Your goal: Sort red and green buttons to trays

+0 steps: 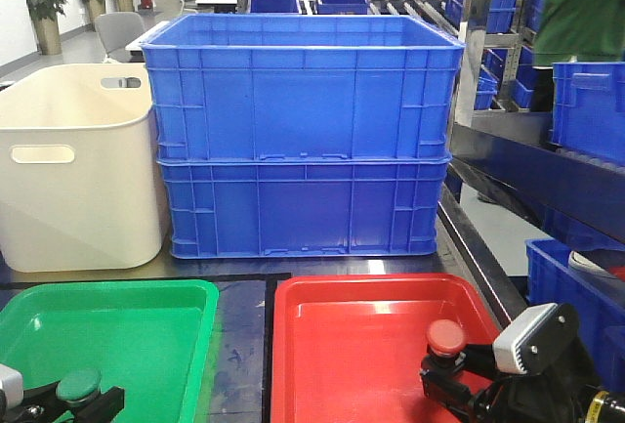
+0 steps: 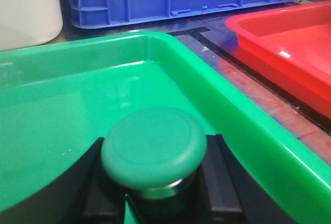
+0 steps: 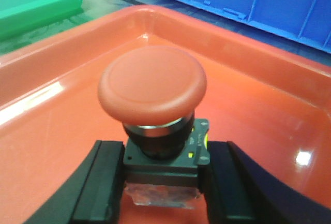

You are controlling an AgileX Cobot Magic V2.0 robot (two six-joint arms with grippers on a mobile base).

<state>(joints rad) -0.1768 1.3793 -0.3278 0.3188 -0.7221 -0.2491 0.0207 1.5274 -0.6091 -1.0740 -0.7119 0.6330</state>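
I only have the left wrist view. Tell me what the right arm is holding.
Observer: The right gripper grips the red button by its base, cap up.
Operator: Say where it is.
Observer: It sits over the red tray, toward that tray's right side in the front view.
Operator: Report what stands behind the trays.
Observer: Two stacked blue crates, with a cream tub to their left.

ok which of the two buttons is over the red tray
The red button, gripped by the right pincer, is over the red tray. The green button sits in the left pincer over the green tray.
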